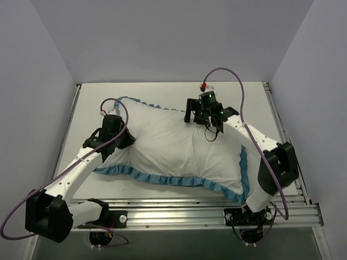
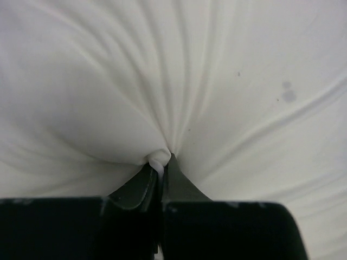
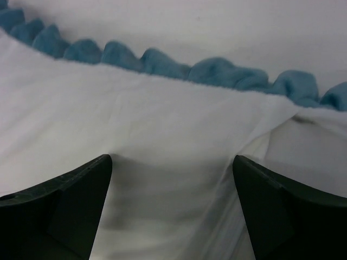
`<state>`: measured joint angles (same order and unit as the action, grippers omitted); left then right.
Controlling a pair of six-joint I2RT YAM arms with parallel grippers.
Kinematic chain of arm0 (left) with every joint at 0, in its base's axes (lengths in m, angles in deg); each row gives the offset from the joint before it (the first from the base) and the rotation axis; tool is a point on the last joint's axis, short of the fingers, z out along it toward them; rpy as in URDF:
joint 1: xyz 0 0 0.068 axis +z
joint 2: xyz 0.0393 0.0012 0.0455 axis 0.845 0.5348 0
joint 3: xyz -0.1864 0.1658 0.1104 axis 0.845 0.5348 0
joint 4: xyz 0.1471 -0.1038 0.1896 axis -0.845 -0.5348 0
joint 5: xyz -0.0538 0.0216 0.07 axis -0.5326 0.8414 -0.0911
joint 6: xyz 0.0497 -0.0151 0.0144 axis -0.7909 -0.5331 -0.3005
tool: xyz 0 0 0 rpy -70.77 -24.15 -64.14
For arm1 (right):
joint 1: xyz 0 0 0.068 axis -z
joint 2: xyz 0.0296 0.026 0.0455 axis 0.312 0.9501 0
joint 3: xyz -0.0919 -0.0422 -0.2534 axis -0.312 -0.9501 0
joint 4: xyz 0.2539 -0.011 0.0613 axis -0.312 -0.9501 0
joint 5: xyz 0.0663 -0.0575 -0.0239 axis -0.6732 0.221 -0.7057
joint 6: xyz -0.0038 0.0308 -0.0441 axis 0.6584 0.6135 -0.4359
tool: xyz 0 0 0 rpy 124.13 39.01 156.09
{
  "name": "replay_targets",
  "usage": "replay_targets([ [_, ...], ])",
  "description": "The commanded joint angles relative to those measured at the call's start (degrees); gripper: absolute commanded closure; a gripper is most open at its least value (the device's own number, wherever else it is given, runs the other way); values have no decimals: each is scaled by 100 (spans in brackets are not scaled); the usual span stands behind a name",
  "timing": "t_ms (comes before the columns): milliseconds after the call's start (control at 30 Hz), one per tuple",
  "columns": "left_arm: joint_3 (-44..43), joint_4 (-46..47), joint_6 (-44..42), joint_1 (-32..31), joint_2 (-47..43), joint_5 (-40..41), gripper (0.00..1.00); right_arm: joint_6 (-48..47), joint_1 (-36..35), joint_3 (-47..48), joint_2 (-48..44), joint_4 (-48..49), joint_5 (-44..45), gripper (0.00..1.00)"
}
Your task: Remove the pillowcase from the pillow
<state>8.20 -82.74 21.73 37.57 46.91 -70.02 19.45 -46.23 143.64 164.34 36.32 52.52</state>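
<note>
Top external view: shows pillowcase [image 1: 168,146] spread across centre of table [image 1: 244,95], plain white side up, blue ruffle trim [image 1: 162,180] along near edge, right side & far-left corner. Looks plump, so pillow presumably inside, fully covered, not seen on its own. Puts left gripper [image 1: 126,140] at left edge of case, tips down in the fabric. Puts right gripper [image 1: 196,116] at far edge, right of centre, over white cloth.

Left wrist cam: shows fingers [image 2: 142,187] pressed together, pinching a small tuft of white pillowcase cloth betw. the tips. Shows creases fanning out from the pinch, plus a couple of faint grey spots upper right.

Right wrist cam: shows both fingers [image 3: 70,200] spread wide, well apart, nothing gripped, only white fabric below. Touching it or just above: cannot tell. Shows ruffle running across just beyond the tips, bare table past it. Shows a flap edge near right-hand finger w/ a second white layer under it; case or pillow, cannot tell.
</note>
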Motion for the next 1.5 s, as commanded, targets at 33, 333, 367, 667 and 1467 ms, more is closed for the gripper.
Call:
replay_targets([
  [33,271,-1723,-271,-64,-1411,522,92,-525,-16,1076,795,58,-225,11],
  [333,-757,-2595,-745,-161,-2620,-230,16,-912,-280,1633,44,-645,934,9],
  [367,-993,-2525,-824,-179,-2550,-302,12,-903,-271,1536,-134,-706,1240,8],
  [667,-2497,-1480,-1510,-1117,-188,197,3,-307,-16,149,-1873,-1804,1955,6],
  [1467,-353,-1548,-1210,384,-747,270,3,-278,-1273,-244,-224,60,46,16],
])
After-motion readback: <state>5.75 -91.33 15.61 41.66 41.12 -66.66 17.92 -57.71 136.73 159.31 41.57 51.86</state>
